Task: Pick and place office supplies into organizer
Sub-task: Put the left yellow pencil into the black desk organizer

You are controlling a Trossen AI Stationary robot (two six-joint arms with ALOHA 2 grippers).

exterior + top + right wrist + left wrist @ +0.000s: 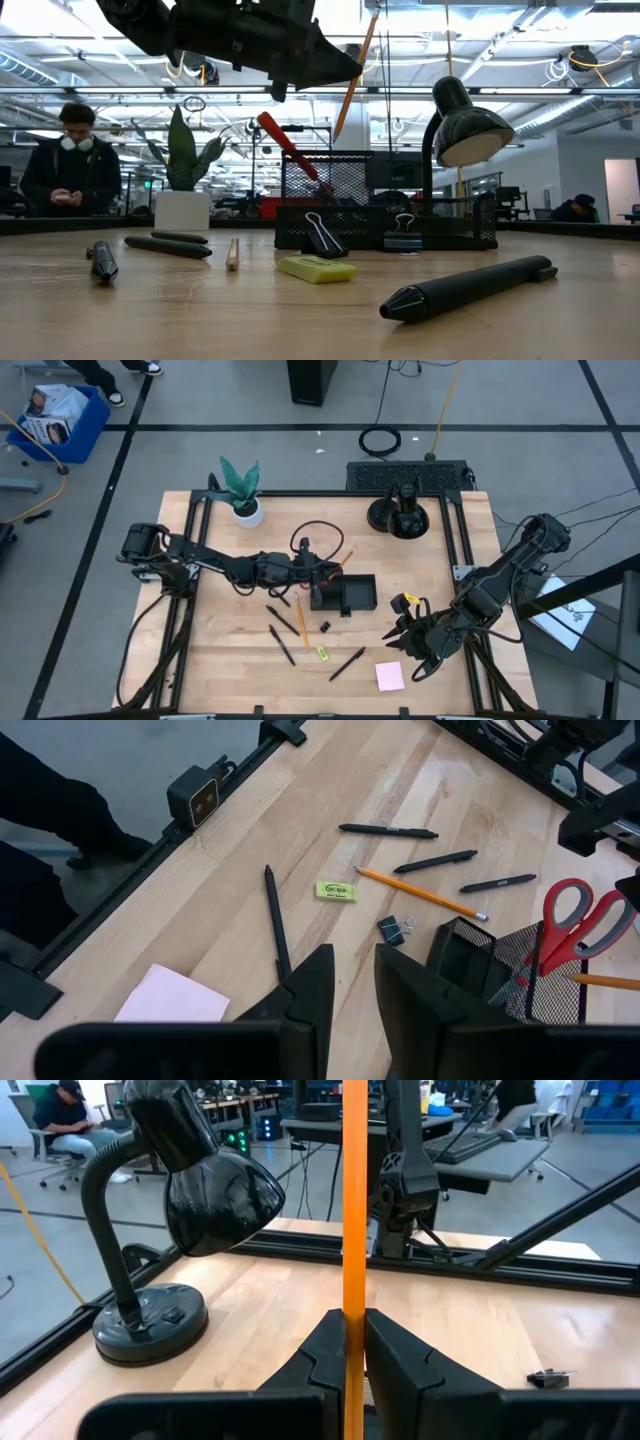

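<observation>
My left gripper [318, 572] reaches level from the table's left, over the black mesh organizer [347, 595], and is shut on a thin orange pencil [354, 1200]. Red-handled scissors [578, 923] stand in the organizer's tall cup [325, 178]. On the wood lie another pencil [420, 892], black pens [277, 920] [388, 830], a black clip [395, 929], a yellow-green piece [337, 891] and a pink sticky-note pad [390, 676]. My right gripper [350, 990] hovers open above the table near the pad, with nothing between its fingers. My left gripper pinches the pencil's shaft [354, 1312] between its two fingers. The fingers come level from the table's left and lie across the pencil. The pencil stands nearly upright, a little tilted, lifted clear of the table, its lower end [337, 132] just above the organizer's mesh cup.
A black desk lamp on a round base [400, 515] stands at the far side, and a green plant in a white pot [243, 495] at the far left. More pens [465, 287] [103, 258] and clips [322, 240] lie near the front. A person stands beyond the table.
</observation>
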